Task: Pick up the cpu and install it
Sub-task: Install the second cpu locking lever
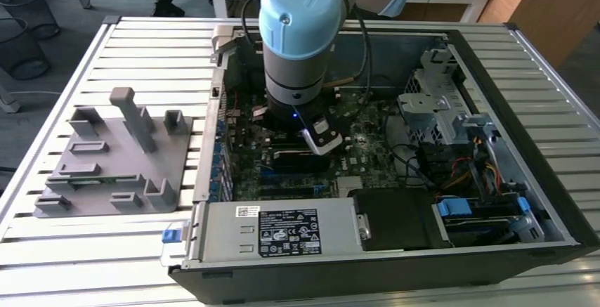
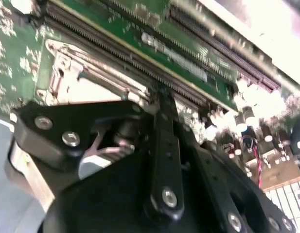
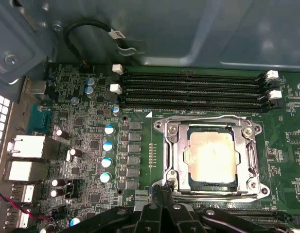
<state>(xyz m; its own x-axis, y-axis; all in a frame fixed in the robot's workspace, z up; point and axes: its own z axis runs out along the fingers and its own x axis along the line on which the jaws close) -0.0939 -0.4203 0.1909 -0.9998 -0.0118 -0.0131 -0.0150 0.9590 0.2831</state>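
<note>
In the first wrist view the cpu, a flat square chip with a pale shiny metal top, lies inside the motherboard socket's metal frame. My gripper hangs just off one corner of that frame, apart from the chip. Its fingers stand together with nothing between them. In the exterior view the gripper reaches down into the open computer case, low over the green motherboard. In the second wrist view a black finger points down at the board beside the socket's frame.
Several black memory slots run beside the socket. A grey fixture tray sits on the slatted table at the exterior view's left. The power supply and a drive cage with cables crowd the case around the arm.
</note>
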